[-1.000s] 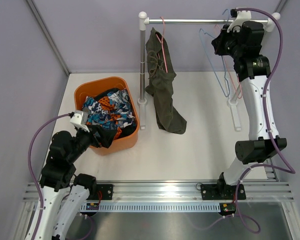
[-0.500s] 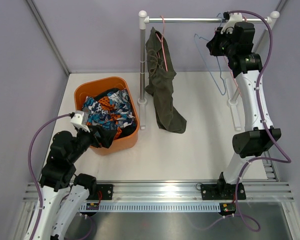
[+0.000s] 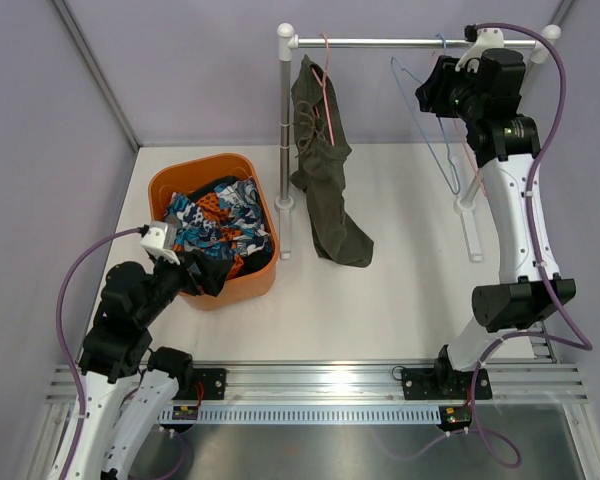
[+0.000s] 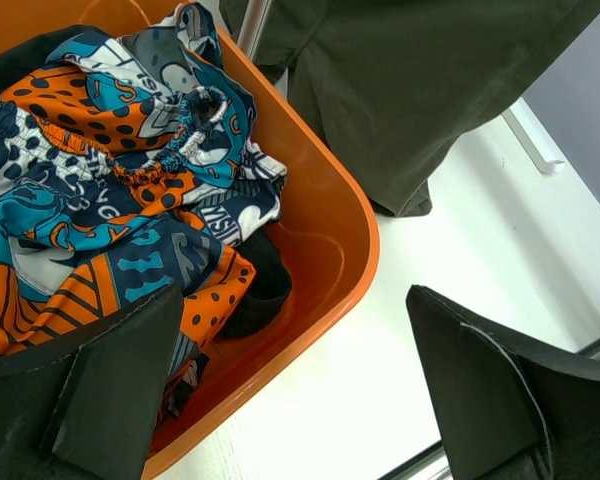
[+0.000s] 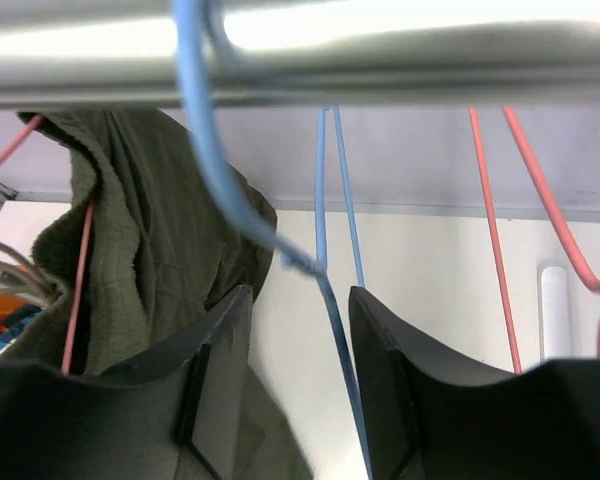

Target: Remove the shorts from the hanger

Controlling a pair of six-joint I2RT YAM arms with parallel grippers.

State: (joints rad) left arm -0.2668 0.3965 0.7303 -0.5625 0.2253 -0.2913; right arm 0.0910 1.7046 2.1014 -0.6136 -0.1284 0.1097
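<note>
Olive-green shorts [image 3: 325, 170] hang from a pink hanger [image 3: 327, 60] at the left end of the metal rail [image 3: 380, 42]; in the right wrist view the shorts [image 5: 140, 230] fill the lower left. My right gripper [image 3: 435, 85] is up at the rail's right part. It [image 5: 298, 300] is open, and the wire of an empty blue hanger [image 5: 215, 150] hooked on the rail passes loosely between its jaws. My left gripper [image 3: 205, 272] is open over the near edge of the orange basket [image 3: 195, 165], holding nothing [image 4: 295, 310].
The basket [image 4: 350, 230] holds patterned blue and orange clothes [image 4: 110, 180]. Empty pink hangers [image 5: 490, 220] hang on the rail to the right of the blue one. The rack's two white uprights stand on the table, with feet reaching forward.
My right gripper was shut on the blue hanger and has opened; the hanger now hangs on the rail. The arm swung left, then back right. The left arm is still.
</note>
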